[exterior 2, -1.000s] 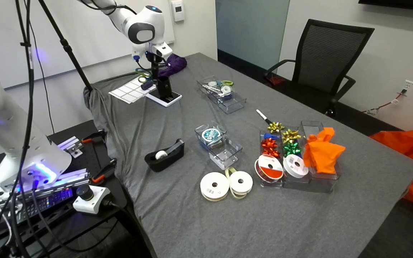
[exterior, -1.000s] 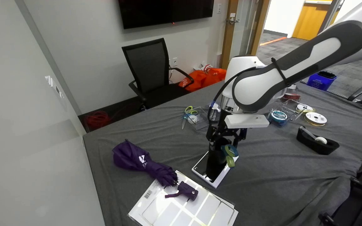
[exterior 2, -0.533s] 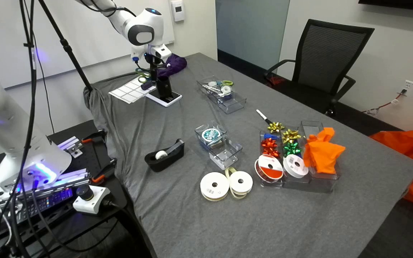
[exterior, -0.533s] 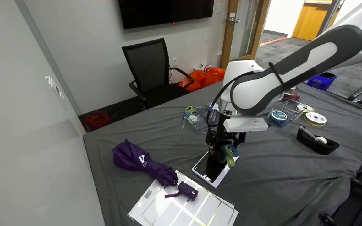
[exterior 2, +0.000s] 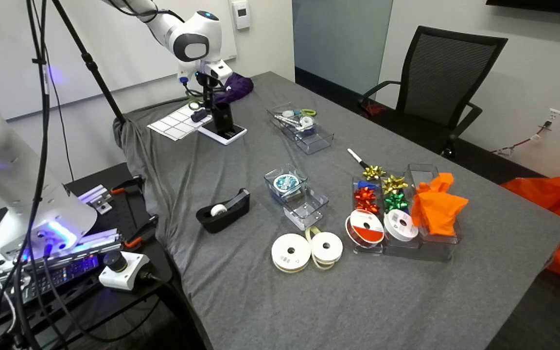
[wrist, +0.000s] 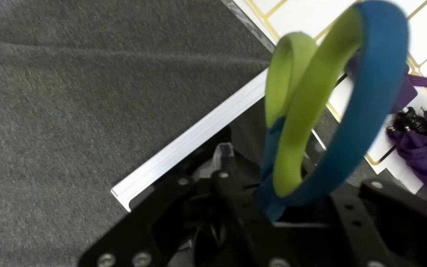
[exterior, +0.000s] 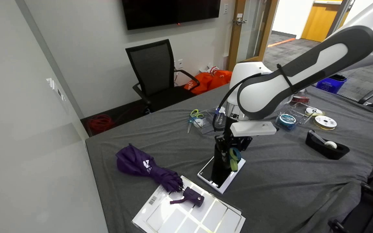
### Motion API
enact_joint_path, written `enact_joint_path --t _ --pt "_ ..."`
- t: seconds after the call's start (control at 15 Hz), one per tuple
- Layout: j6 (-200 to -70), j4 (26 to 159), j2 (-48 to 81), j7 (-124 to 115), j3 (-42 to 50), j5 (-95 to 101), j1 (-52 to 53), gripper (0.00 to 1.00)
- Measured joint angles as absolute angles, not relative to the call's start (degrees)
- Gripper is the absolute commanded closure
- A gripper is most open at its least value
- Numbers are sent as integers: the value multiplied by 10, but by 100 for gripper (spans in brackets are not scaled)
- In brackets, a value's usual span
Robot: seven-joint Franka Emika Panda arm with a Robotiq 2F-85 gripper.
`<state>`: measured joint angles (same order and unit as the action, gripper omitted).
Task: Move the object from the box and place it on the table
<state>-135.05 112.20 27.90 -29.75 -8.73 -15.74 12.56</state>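
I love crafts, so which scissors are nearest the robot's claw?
The raised pair at the black holder; the other visible pair lies at a clear tray's edge.

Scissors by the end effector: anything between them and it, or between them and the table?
Nothing visible between the end effector and the scissors; they overlap in the wrist view. Toward the table, the black holder at the box likely encloses their hidden lower end, so its wall may block a sideways exit.
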Motion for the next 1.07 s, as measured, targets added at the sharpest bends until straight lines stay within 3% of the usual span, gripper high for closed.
enact_joint_path --t 0.07,0.2,1.07 --pt "-1350 1122 279 -297 -87 -157 126 97" --pt "-1349 1122 279 -297 -87 -157 126 100" --pt "-1277 1131 231 -339 -71 -100 141 97"
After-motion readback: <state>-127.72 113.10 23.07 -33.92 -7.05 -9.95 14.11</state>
